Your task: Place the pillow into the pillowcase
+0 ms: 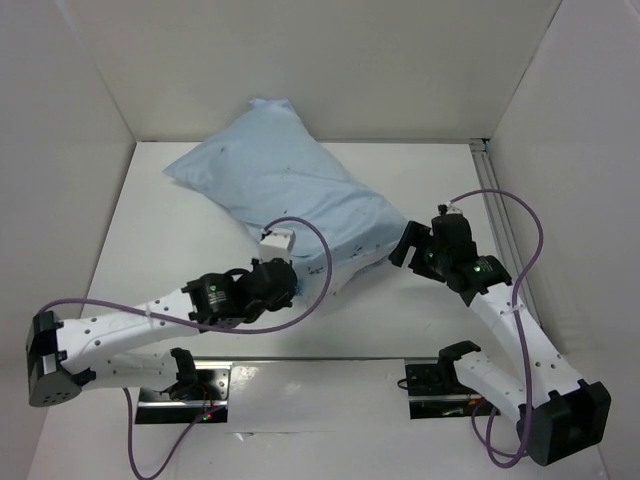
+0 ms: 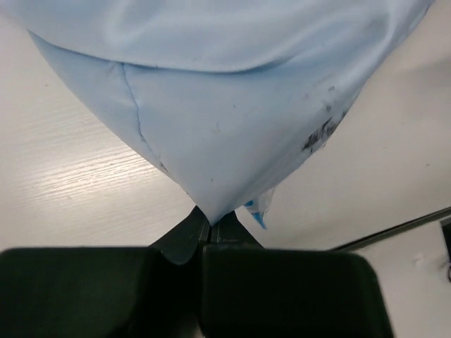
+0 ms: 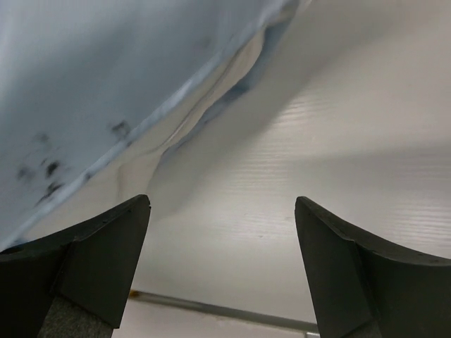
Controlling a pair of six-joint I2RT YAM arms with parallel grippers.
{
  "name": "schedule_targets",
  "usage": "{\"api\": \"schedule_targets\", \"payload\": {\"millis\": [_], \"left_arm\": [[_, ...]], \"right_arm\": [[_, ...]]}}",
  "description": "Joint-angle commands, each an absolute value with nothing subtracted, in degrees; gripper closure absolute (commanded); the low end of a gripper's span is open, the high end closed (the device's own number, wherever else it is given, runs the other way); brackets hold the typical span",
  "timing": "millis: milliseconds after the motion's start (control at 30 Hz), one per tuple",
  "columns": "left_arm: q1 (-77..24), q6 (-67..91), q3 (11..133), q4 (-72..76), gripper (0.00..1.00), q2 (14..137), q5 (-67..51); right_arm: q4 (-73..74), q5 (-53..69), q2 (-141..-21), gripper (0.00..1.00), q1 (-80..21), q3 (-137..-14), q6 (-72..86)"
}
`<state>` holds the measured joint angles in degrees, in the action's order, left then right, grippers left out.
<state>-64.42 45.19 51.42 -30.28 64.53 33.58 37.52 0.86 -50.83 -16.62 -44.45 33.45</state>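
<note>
Left wrist view: the left gripper [image 2: 207, 227] is pressed together on the very tip of the pillowcase's [image 2: 232, 127] near corner, with a small tag [image 2: 258, 208] hanging just beside the pinch. That bite is thin. A firm tug could let the cloth slide out, or drag the whole bundle across the table [image 2: 63, 176] instead of drawing the case along.

At the case's near right corner, the right gripper [image 3: 222, 204] stands spread wide and holds nothing. One finger [image 3: 106, 239] sits just beside the overhanging blue cloth and the other over bare table. The pillow [image 3: 218, 88] shows, I think, only as a pale strip at the case's mouth. The rest seems to be inside, since the case lies plump from its near corners to its far end by the back wall.

If that strip is pillow, the last bit is not yet covered. The risks, as I judge them:
- The right jaws may close on case and pillow together, and a pull would then haul the pillow back out.
- They may close on air, being beside the edge rather than around it.
- Both arms pulling the near corners unevenly could twist the case and bunch the pillow at the mouth.
</note>
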Motion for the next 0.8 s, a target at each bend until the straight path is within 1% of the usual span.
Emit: {"api": "schedule_targets", "payload": {"millis": [0,33,67,100,167,267,300,367,433,467,500,533,600,700,733,767], "left_arm": [[-62.7,47.5,59.6,-35.5,1.0,61.8,34.0],[-62.1,47.5,61.4,-36.8,1.0,61.8,34.0],[-62.1,46.7,63.1,-38.7,1.0,62.7,34.0],[-61.3,46.1,65.9,-39.5,1.0,62.7,34.0],[-59.3,45.5,68.2,-42.2,1.0,64.5,34.0],[-53.3,46.1,71.3,-42.9,1.0,65.2,30.2],[-50.8,46.1,72.1,-42.9,1.0,65.7,28.6],[-49.0,46.1,72.1,-42.9,1.0,65.7,27.9],[-46.6,45.5,71.5,-42.9,1.0,65.7,25.9],[-46.0,45.5,71.5,-42.9,1.0,65.7,25.3],[-46.0,45.5,71.5,-42.9,1.0,65.0,25.3],[-45.4,44.9,71.5,-42.9,1.0,65.0,24.7],[-45.4,44.9,71.5,-42.9,1.0,65.0,24.7],[-45.4,44.9,71.5,-42.9,1.0,65.0,23.5],[-45.4,44.9,70.8,-42.9,1.0,65.0,23.5],[-46.0,44.9,70.1,-42.9,1.0,65.0,23.5]], "right_arm": [[35.3,-6.8,-51.1,0.11,-16.1,-42.2,32.0],[33.9,-6.2,-50.3,0.16,-16.1,-40.6,32.0],[32.4,-4.9,-49.8,0.18,-16.1,-39.1,32.0],[30.2,-4.9,-49.7,0.23,-16.1,-38.0,34.2],[28.1,-2.6,-49.7,0.36,-16.1,-36.3,35.5],[22.5,-1.8,-49.7,0.37,-16.1,-31.0,37.2],[21.4,-1.8,-48.4,0.4,-16.1,-29.4,38.3],[17.0,-2.4,-46.8,0.45,-16.1,-23.8,39.6],[11.6,-0.9,-44.1,0.45,-16.1,-20.6,39.6],[10.0,-0.9,-43.5,0.43,-16.1,-18.0,39.6],[8.5,-0.9,-43.5,0.38,-16.1,-17.0,39.6],[5.8,-0.4,-43.0,0.3,-16.1,-16.3,39.6],[3.0,-0.4,-44.3,0.29,-16.1,-14.8,39.6],[-5.3,2.0,-46.8,0.29,-16.1,-11.3,40.9],[-11.3,3.4,-48.0,0.29,-16.1,-10.2,41.6],[-13.9,4.2,-48.7,0.29,-16.1,-8.1,41.6]]}}
